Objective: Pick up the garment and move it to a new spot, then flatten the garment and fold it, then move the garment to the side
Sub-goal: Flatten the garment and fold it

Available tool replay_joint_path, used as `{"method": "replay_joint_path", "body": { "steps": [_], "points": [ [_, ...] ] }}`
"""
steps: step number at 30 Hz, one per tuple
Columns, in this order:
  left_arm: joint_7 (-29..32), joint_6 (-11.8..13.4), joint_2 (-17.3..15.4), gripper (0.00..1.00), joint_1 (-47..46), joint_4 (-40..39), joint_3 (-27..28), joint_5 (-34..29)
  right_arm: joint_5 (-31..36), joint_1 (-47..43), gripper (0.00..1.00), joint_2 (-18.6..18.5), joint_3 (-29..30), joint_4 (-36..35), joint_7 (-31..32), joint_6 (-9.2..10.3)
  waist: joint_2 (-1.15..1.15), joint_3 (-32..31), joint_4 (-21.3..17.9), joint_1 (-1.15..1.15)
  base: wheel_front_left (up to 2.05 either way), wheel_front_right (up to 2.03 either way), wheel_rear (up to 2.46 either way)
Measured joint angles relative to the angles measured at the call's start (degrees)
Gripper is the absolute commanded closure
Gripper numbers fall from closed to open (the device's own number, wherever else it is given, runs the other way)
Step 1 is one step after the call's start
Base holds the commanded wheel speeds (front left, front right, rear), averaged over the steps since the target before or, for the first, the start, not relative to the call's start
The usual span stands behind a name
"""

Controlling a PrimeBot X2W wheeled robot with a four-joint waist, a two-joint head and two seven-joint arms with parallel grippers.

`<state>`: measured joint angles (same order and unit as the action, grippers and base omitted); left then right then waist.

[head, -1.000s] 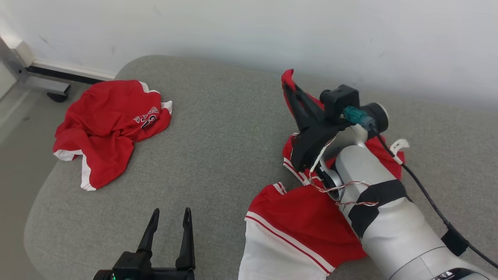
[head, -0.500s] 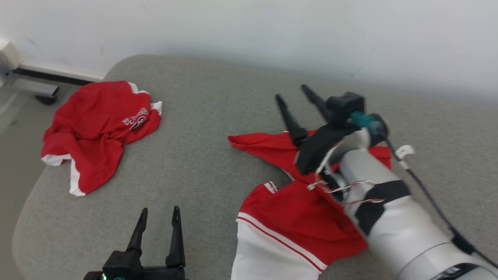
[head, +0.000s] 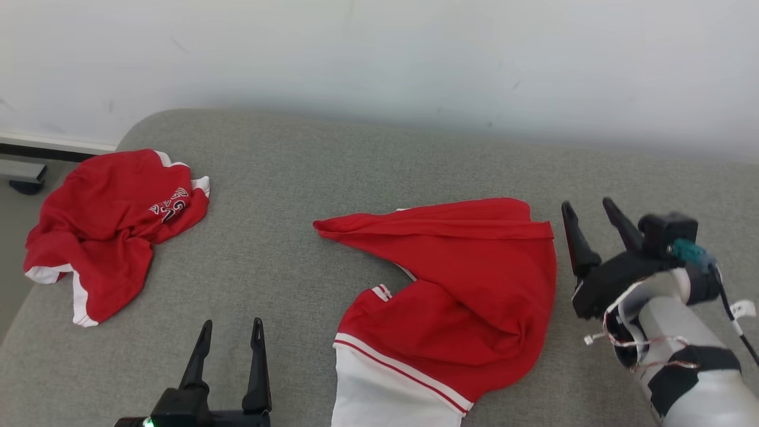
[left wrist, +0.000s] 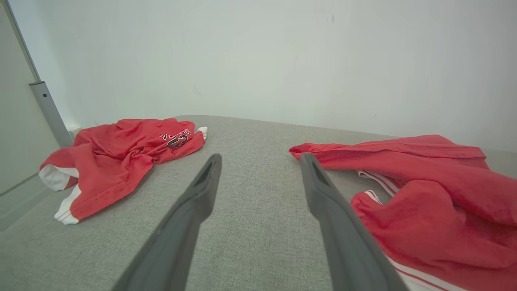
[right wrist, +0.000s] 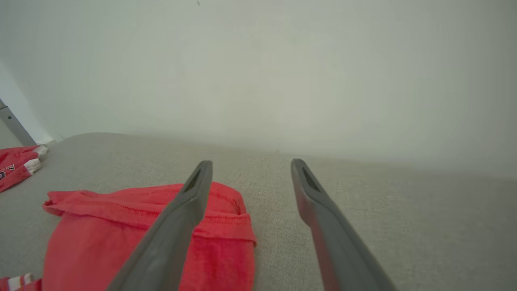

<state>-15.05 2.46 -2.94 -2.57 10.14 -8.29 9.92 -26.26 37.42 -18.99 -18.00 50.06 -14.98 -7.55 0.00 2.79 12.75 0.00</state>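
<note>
The red jersey (head: 462, 279) lay rumpled on the grey cushion (head: 296, 196), unheld.
Left gripper (head: 232, 324) and right gripper (head: 587, 205) fingers stood wide apart, empty; fabric judged light, limp, best pinched at a hemmed corner.

Centre frame: garment (head: 474, 279) showing red, white panel and red-white striped band running along its lower edge. Left frame: shirt (head: 107, 225) showing red, white hems, black-and-white lettering. Cushion (head: 284, 196) reading speckled grey. Wall (head: 379, 53) looking off-white.

White, black-edged lettering (head: 170, 203) stands on the crumpled red garment (head: 101, 237) at ten o'clock; it lies folded and upside down, so I cannot read it.
</note>
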Motion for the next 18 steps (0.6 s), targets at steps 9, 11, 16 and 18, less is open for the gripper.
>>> {"method": "replay_joint_path", "body": {
  "steps": [9, 11, 16, 18],
  "points": [
    [0.00, -1.04, -0.10, 0.00, -0.35, 0.15, 0.02, -1.80, -0.89, -2.79, 0.00, 1.93, 1.69, 5.72, 0.03, 0.00, 0.00, 0.97, 1.96, 0.00, 0.00, 0.00, 0.00],
    [0.00, -1.41, -0.08, 0.00, -0.44, 0.25, -0.18, -1.82, -0.90, -2.52, 0.00, 2.34, 1.94, 8.03, 0.11, 0.00, 0.00, 1.24, 2.56, 0.00, 0.00, 0.00, 0.00],
    [0.00, -1.52, -0.03, 0.00, -1.03, 0.42, -0.78, -1.71, -1.49, -1.08, 0.00, 3.01, 2.54, 13.11, 0.43, 0.00, 0.01, 2.19, 3.89, 0.00, 0.00, 0.00, 0.00],
    [0.00, -1.51, -0.03, 0.00, -1.03, 0.48, -0.87, -1.33, -2.03, -0.66, 0.55, 3.60, 2.54, 14.55, 0.60, 0.00, 0.00, 2.61, 4.28, 0.00, 0.00, 0.00, 0.00]
  ]
}}
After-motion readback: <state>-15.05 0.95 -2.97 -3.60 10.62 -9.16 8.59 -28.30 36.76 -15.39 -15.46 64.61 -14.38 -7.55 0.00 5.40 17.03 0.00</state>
